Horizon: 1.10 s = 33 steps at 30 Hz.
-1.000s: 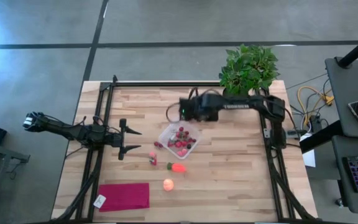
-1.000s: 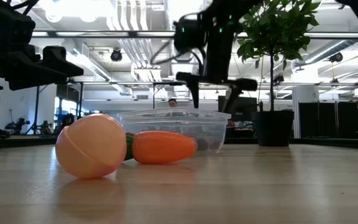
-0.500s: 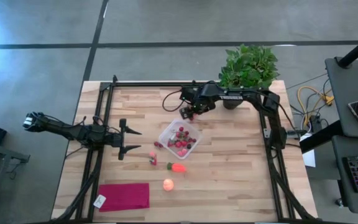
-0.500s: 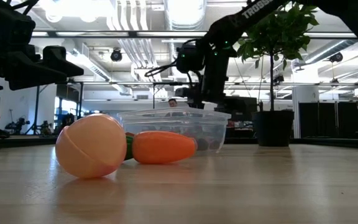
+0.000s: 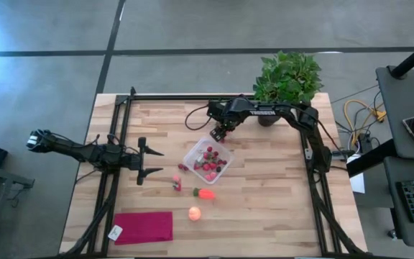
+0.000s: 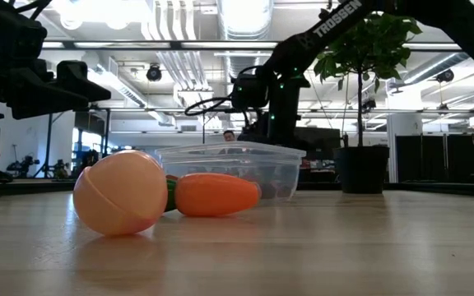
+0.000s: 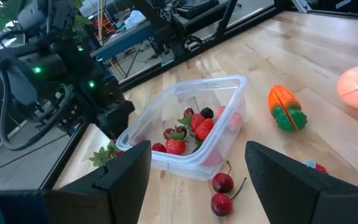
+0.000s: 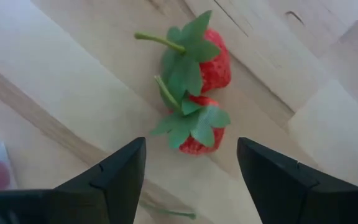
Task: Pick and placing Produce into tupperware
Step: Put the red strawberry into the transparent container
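Note:
The clear square tupperware (image 5: pixel 207 160) sits mid-table holding several red strawberries and a dark berry (image 7: pixel 194 127). Two strawberries with green leaves (image 8: pixel 197 81) lie on the wood at its far side. My right gripper (image 5: pixel 218 133) is low over them, open, a finger on either side in the right wrist view (image 8: pixel 191 180), touching nothing. Two cherries (image 7: pixel 219 193) lie at the container's near-left side. The carrot-shaped piece (image 5: pixel 205 193) and the pale orange fruit (image 5: pixel 194 212) rest on the table nearer the front. My left gripper (image 5: pixel 152 162) waits open at the table's left.
A potted leafy plant (image 5: pixel 287 78) stands at the far right edge, behind my right arm. A magenta cloth (image 5: pixel 144 226) lies flat at the near left corner. Dark frame rails (image 5: pixel 113 144) run along both table sides. Bare wood spreads to the right of the container.
My right gripper has moved from above the tupperware toward the table's far edge and come down behind the container, staying open. The produce and the container have kept their places.

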### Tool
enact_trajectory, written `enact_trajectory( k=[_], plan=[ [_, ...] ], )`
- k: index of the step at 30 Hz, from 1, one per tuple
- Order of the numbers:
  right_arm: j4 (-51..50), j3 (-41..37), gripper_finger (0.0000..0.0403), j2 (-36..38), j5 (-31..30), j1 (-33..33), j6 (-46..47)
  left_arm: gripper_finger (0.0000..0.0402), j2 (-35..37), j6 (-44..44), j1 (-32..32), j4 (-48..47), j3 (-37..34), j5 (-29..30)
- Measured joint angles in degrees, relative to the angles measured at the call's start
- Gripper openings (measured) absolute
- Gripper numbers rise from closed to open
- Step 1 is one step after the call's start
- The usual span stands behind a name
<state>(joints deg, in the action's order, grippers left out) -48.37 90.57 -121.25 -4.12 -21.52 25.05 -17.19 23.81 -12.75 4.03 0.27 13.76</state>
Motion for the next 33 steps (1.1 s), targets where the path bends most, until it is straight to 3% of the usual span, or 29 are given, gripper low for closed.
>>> enact_trajectory(
  k=[9, 22, 28, 33],
  plan=[
    [3.8, 0.1, 0.0224, -0.6, -0.5, -0.3, -4.4, 0.0247, 0.1, 0.0, 0.0, 0.0, 0.0, 0.0],
    [3.7, 0.1, 0.0125, -1.6, -0.4, -0.5, -4.7, 0.0247, 0.1, 0.0, 0.0, 0.0, 0.0, 0.0],
    [3.2, 0.2, 0.0137, 0.5, -0.4, 0.1, -1.4, 0.0247, 0.0, 0.0, 0.0, 0.0, 0.0, 0.0],
    [-3.1, 4.9, 0.0137, 3.3, 0.6, 3.1, 2.0, 0.0247, 0.1, 0.0, 0.0, 0.0, 0.0, 0.0]
  ],
)
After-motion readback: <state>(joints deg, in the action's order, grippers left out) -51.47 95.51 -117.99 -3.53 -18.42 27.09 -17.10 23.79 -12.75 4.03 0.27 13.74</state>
